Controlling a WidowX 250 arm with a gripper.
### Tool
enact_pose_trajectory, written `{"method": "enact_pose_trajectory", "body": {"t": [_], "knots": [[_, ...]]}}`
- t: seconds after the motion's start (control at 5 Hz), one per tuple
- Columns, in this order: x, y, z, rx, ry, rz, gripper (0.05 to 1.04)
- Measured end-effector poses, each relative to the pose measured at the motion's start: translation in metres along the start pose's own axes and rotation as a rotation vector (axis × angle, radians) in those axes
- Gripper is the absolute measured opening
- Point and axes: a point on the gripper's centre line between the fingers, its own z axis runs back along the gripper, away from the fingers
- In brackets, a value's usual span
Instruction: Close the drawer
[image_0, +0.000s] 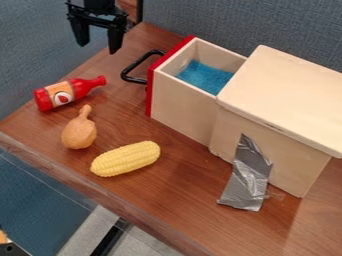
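Even, fairly bright light, glints on silver tape (248, 175), pale sheen on tabletop (304, 230), soft shadows.

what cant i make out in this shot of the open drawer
Back of the drawer: camera view, hidden inside the wooden box.
Floor along the drawer's near wall: camera view, hidden by that wall.
Rest of the arm above the hand: camera view, cut off by top edge.
Box's right end: camera view, cut off by right edge.
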Motion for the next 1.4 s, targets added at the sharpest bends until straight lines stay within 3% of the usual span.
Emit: {"method": "enact_pose_trajectory", "body": {"t": [0.4,0.6,0.8,1.4], "knots": [[0.019,0.001,-0.014,0.028,0.008,-0.166,1.001],[0.025,-0.004,-0.014,0.029,-0.021,-0.229,1.001],[0.023,-0.011,-0.024,-0.004,-0.031,-0.241,1.001],[0.014,-0.033,-0.045,-0.043,-0.018,-0.252,1.001]]}}
